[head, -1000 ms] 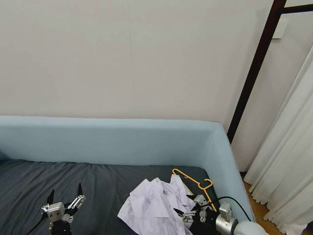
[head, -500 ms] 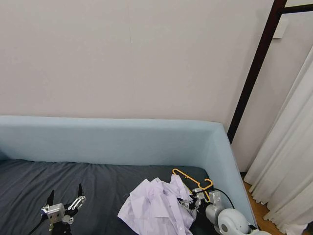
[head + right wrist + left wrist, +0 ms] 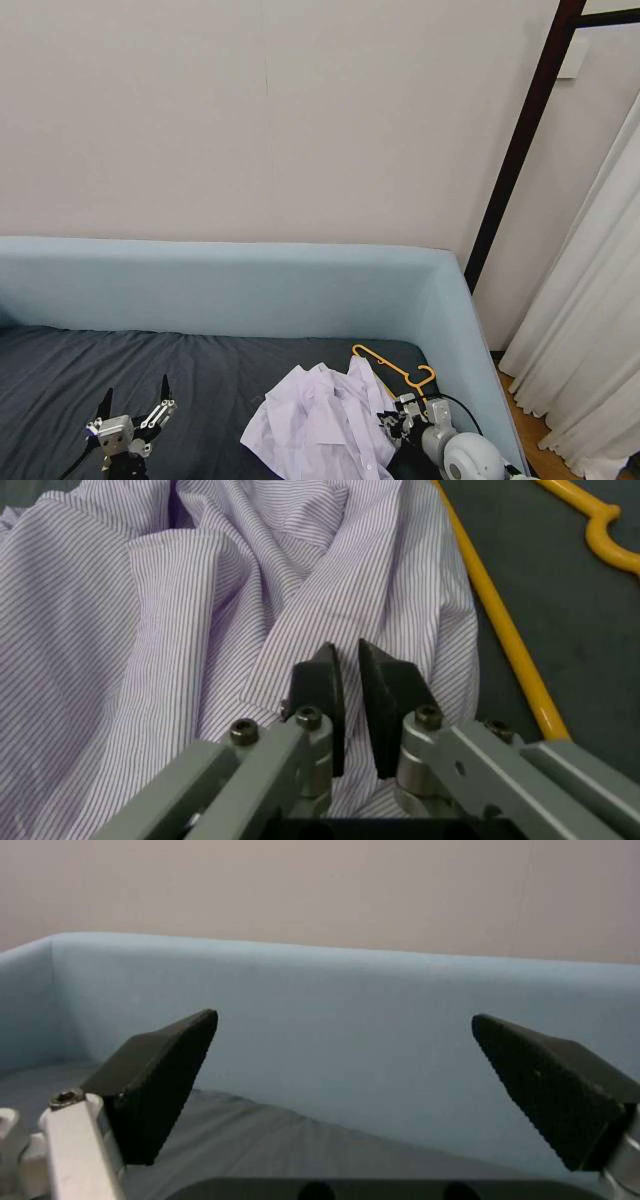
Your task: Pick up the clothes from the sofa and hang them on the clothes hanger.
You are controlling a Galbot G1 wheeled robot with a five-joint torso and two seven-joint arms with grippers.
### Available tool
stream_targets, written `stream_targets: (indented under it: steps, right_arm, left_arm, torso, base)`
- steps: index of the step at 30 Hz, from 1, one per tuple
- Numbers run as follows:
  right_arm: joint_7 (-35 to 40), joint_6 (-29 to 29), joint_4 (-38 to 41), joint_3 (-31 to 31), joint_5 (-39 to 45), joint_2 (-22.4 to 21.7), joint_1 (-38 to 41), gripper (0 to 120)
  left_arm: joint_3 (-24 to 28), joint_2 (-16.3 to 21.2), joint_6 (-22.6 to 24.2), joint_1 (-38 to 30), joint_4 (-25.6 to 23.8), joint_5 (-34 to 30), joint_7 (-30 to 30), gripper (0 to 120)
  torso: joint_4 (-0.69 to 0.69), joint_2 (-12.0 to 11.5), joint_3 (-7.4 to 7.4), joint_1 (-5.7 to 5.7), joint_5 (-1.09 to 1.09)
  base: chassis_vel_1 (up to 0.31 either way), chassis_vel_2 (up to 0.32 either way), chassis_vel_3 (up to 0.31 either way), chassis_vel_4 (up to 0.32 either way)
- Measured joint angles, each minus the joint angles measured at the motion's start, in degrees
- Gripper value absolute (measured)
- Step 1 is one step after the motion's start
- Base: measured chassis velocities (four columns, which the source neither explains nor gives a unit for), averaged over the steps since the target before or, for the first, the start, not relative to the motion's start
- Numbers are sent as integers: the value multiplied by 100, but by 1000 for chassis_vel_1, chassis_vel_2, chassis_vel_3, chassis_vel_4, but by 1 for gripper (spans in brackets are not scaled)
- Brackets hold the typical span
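Note:
A crumpled white shirt with thin purple stripes (image 3: 320, 425) (image 3: 150, 630) lies on the sofa's dark grey seat, toward its right end. An orange hanger (image 3: 395, 370) (image 3: 500, 622) lies against the shirt's right edge, its hook pointing to the armrest. My right gripper (image 3: 392, 420) (image 3: 350, 649) is down on the shirt's right side, its black fingers nearly closed over the cloth. Over the bare seat at the lower left, my left gripper (image 3: 132, 415) (image 3: 350, 1087) is held open with nothing between its fingers.
The light blue sofa back (image 3: 230, 290) and right armrest (image 3: 455, 330) wall in the seat. A dark rack pole (image 3: 520, 140) rises at an angle behind the armrest. White curtains (image 3: 590, 350) hang at the far right.
My right gripper has moved forward onto the shirt's right edge and its fingers have nearly closed over the cloth. The left arm has stayed where it was.

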Motion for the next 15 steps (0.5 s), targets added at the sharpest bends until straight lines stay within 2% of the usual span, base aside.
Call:
stream_targets:
  steps: [2,4,7,9,13,15]
  right_arm:
    - [17,-27,20,5,0,-8,-8,18]
    - [25,-40,27,8,0,-9,-13,22]
    - [50,-74,20,25,1,-1,-34,36]
    - [55,-84,12,32,0,1,-37,39]
    - [47,-140,-35,63,2,11,-42,58]
    - [37,-152,-53,67,2,20,-41,61]
  left_arm:
    - [3,3,0,-13,12,-4,-1,100]
    - [10,2,0,-19,17,-5,-2,100]
    - [23,-3,0,-23,23,-5,-2,100]
    - [23,-2,0,-23,23,-5,-2,100]
    - [13,4,0,-20,19,-5,-6,100]
    - [9,4,0,-16,16,-5,-7,100]
  torso:
    - [0,0,0,0,0]
    - [0,0,0,0,0]
    - [0,0,0,0,0]
    - [0,0,0,0,0]
    - [0,0,0,0,0]
    - [0,0,0,0,0]
  base:
    - [0,0,0,0]
    - [0,0,0,0]
    - [0,0,0,0]
    - [0,0,0,0]
    - [0,0,0,0]
    - [0,0,0,0]
